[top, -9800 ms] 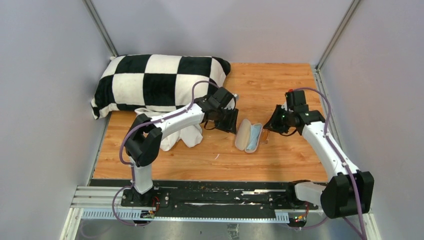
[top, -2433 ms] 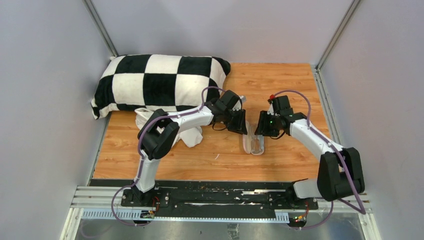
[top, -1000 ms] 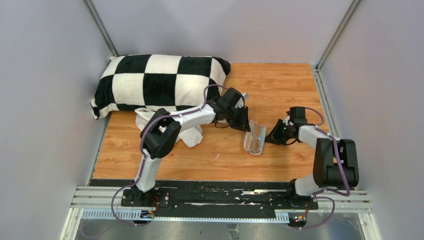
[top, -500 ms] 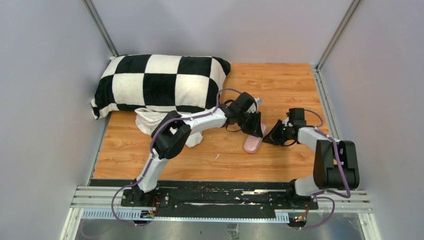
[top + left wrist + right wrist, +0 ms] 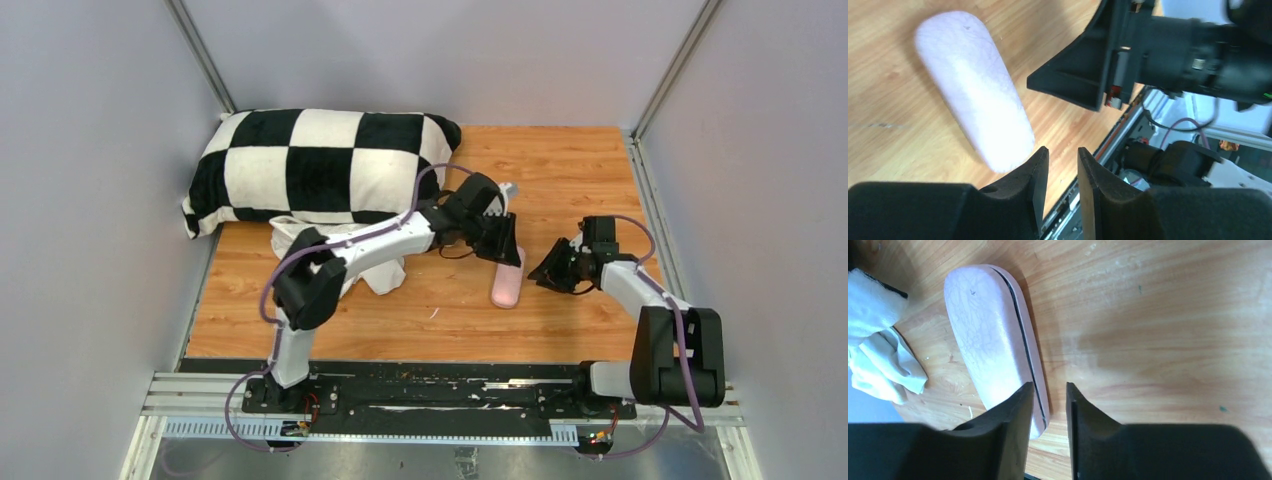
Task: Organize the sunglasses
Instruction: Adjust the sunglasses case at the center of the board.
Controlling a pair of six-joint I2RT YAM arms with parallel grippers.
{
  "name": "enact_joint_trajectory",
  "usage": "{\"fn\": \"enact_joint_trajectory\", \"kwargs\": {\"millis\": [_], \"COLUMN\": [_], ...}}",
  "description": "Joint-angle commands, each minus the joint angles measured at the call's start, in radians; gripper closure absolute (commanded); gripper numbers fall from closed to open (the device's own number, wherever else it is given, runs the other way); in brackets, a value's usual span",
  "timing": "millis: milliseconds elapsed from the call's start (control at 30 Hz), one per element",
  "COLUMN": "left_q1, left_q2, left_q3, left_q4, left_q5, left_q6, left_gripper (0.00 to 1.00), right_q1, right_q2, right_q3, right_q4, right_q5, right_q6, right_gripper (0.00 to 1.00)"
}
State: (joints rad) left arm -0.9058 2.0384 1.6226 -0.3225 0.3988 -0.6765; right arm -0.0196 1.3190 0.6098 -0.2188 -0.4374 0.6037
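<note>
The pink oblong case (image 5: pixel 507 285) lies closed on the wooden table; it also shows in the left wrist view (image 5: pixel 973 85) and the right wrist view (image 5: pixel 993 335). The sunglasses are not in view. My left gripper (image 5: pixel 508 252) hovers well above the case's far end, jaws nearly together with nothing between them (image 5: pixel 1063 155). My right gripper (image 5: pixel 547 272) sits low just right of the case, apart from it, jaws nearly together and empty (image 5: pixel 1049 390). Its black fingers (image 5: pixel 1083 75) show in the left wrist view.
A black-and-white checkered pillow (image 5: pixel 320 165) lies at the back left. A crumpled white cloth (image 5: pixel 375 268) sits in front of it, under my left arm, and shows in the right wrist view (image 5: pixel 878 355). Grey walls enclose the table (image 5: pixel 560 170).
The case stood open a second ago with its contents showing; my left gripper swung across it and the lid is now closed. My right gripper has stayed beside it.
</note>
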Motion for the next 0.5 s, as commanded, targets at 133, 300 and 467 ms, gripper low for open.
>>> {"fn": "enact_joint_trajectory", "kwargs": {"millis": [133, 300, 467], "left_q1": [0.067, 0.090, 0.104], "left_q2": [-0.272, -0.397, -0.506], "left_q3": [-0.238, -0.356, -0.427], "left_q4": [0.006, -0.010, -0.068], "left_q5": [-0.088, -0.147, -0.216], "left_q6": [0.031, 0.034, 0.057], "left_gripper": [0.65, 0.64, 0.63], "right_q1": [0.006, 0.116, 0.317], "right_q2": [-0.139, -0.174, -0.085], "right_q3": [0.042, 0.115, 0.229], "right_q4": [-0.169, -0.216, -0.312], "right_q5": [0.092, 0.177, 0.408], "right_q6": [-0.083, -0.075, -0.009], "right_gripper": [0.24, 0.05, 0.02]}}
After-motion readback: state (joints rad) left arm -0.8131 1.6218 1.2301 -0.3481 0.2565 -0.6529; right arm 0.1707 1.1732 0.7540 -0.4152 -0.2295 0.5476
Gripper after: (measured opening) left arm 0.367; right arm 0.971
